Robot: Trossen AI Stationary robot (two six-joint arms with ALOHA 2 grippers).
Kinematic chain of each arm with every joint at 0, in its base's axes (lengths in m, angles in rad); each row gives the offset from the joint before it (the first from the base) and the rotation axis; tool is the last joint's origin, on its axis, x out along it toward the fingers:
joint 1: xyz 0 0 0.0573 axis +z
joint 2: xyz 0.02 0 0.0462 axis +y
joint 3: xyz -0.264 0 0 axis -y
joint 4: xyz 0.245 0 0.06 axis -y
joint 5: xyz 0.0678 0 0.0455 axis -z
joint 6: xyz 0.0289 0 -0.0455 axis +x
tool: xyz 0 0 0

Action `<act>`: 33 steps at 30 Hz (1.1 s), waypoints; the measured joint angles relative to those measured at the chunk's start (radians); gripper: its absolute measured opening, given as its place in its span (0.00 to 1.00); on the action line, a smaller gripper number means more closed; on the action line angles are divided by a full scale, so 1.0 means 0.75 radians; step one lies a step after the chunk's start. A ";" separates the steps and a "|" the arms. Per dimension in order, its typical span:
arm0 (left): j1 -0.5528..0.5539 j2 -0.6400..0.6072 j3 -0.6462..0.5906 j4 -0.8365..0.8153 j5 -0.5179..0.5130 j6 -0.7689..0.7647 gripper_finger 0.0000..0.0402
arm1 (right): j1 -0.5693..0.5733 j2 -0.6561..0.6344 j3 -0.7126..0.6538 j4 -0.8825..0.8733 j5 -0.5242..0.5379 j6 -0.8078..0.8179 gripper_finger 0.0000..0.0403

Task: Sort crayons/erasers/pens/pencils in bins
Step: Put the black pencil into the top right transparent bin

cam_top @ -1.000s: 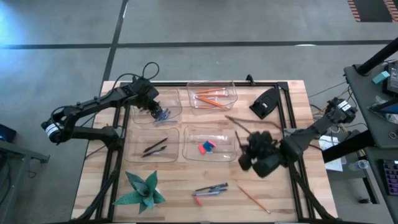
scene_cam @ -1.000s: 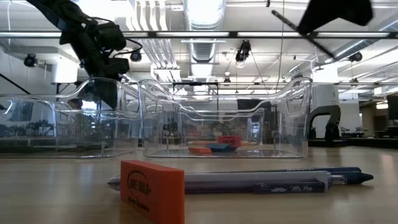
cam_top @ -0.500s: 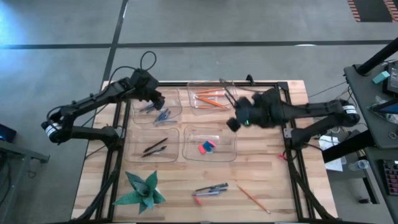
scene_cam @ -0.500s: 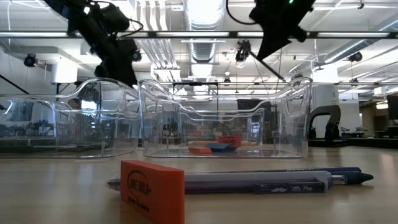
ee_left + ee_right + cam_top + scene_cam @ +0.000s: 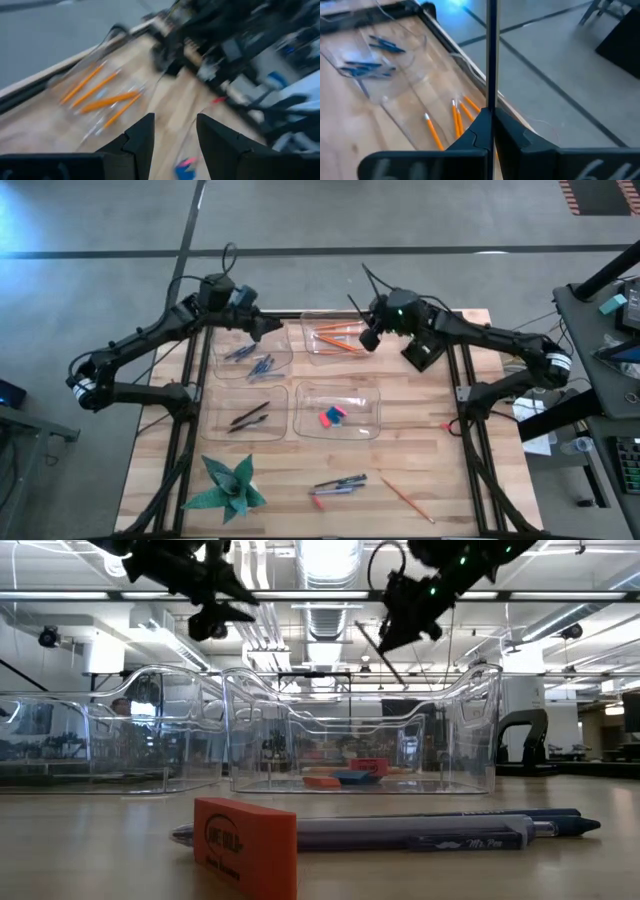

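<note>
- The right gripper (image 5: 366,340) hangs in the upper middle of the high view, over the right rim of the upper right bin (image 5: 341,336). Its fingers are pressed together on a thin dark-looking stick (image 5: 491,55), apparently a pencil. The stick stands up from between the fingers in the right wrist view.
- In the low view the same stick (image 5: 379,652) slants down from the gripper, well above the bin rims.
- That bin already holds several orange pencils (image 5: 338,337), lying across its middle.
- The left gripper (image 5: 265,326) sits in the upper left of the high view, at the upper right corner of the upper left bin (image 5: 252,352). Its fingers (image 5: 141,136) stand partly apart with nothing between them.
- Blue pens (image 5: 252,359) lie inside that upper left bin.
- The lower left bin (image 5: 248,413) holds dark pens (image 5: 248,416); the lower right bin (image 5: 338,411) holds pink and blue erasers (image 5: 332,416).
- The four bins sit close together in a square, with narrow gaps of bare table (image 5: 420,440) between them.
- Loose on the lower middle of the table: a cluster of pens (image 5: 340,484) with a red eraser (image 5: 318,502) just beside them, and one pencil (image 5: 406,500) to their right.
- A green paper star (image 5: 229,488) lies at the lower left, apart from the bins.
- The right strip of the table, below a black object (image 5: 424,346), is open wood but for a small thing with a red end.
</note>
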 joint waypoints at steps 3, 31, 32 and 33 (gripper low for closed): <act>-0.006 -0.005 0.000 0.154 0.050 -0.062 0.33 | -0.062 0.090 0.000 0.029 -0.068 -0.038 0.02; -0.005 -0.139 -0.003 0.342 0.074 -0.122 0.33 | -0.171 0.781 0.515 -0.330 -0.382 -0.450 0.02; -0.005 -0.139 -0.003 0.337 0.073 -0.122 0.33 | -0.174 0.802 0.545 -0.368 -0.382 -0.463 0.02; -0.006 -0.139 -0.004 0.335 0.073 -0.122 0.33 | -0.176 0.820 0.569 -0.405 -0.382 -0.472 0.02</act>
